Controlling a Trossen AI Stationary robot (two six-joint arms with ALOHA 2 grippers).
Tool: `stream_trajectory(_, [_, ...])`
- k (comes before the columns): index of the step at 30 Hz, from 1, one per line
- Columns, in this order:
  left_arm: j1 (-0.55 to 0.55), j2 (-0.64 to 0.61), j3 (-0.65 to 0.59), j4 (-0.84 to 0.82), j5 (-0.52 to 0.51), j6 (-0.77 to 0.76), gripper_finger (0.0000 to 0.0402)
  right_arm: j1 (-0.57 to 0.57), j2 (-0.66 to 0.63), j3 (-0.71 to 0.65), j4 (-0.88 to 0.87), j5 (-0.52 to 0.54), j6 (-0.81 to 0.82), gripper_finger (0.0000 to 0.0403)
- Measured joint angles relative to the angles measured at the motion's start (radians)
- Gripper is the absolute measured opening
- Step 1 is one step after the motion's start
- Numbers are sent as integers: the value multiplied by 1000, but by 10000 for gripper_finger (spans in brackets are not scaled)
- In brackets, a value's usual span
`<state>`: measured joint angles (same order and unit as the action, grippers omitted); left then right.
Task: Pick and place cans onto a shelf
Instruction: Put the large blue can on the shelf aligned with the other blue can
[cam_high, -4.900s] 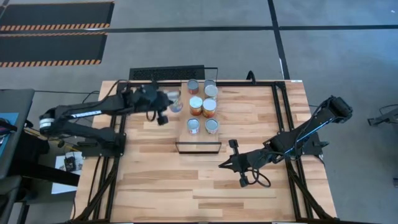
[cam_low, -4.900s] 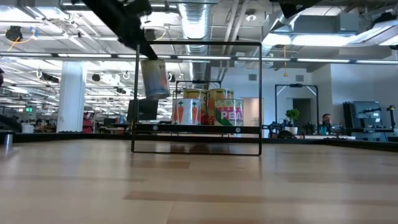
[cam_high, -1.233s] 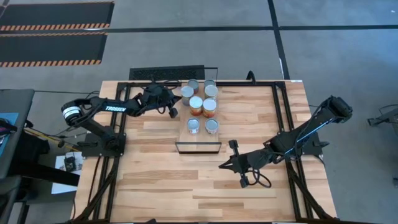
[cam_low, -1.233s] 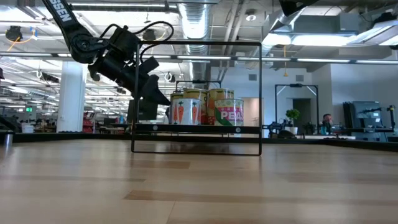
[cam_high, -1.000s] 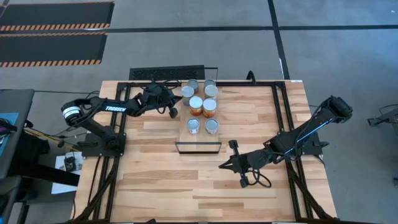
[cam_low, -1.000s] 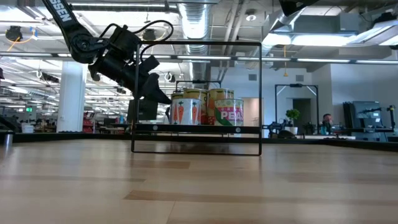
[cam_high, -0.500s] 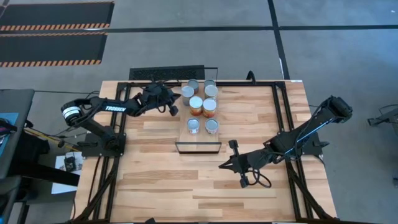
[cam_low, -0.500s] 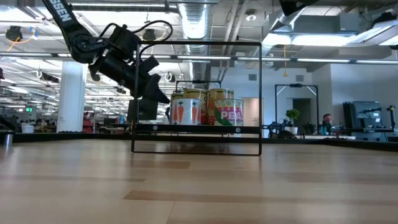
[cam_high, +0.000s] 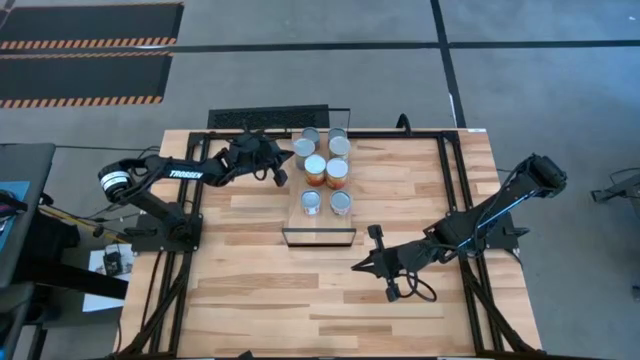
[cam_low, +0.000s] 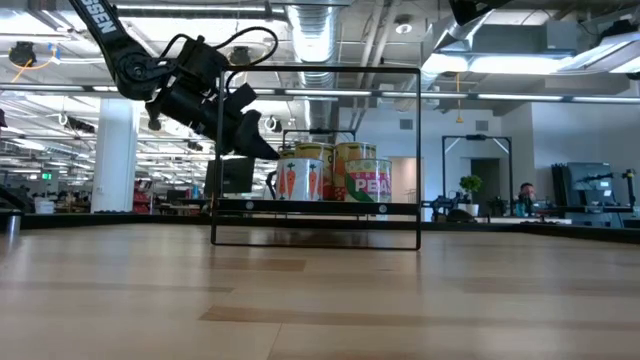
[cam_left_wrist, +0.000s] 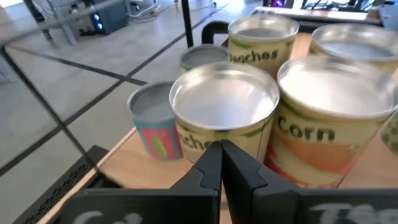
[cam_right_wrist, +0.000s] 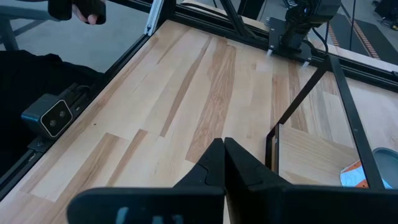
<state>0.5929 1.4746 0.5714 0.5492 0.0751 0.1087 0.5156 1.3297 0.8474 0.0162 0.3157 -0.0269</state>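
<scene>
Up close, left wrist view reads cans (cam_left_wrist: 224, 115) labels.

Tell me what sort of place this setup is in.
Probably a robotics lab in a large open industrial hall. The low view shows exposed ceiling ducts and distant workstations; the high view shows a framed wooden table on concrete beside hazard-striped mats.

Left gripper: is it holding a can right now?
No. In the left wrist view the left gripper has its fingers shut together on nothing, just short of the cans.
</scene>
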Motion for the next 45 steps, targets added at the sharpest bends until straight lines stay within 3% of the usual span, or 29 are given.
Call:
stream_trajectory(20, [-7,0,56,-72,17,18,0,2,0,0,0,0,0,12])
stream_trajectory(25, [15,3,56,-148,-42,26,0,2,0,0,-1,0,0,12])
stream_trajectory(35, [1,164,112,-69,8,-12,0,9,0,0,-1,0,0,12])
stream_trajectory(45, [0,154,130,-65,34,-18,0,21,0,0,0,0,0,12])
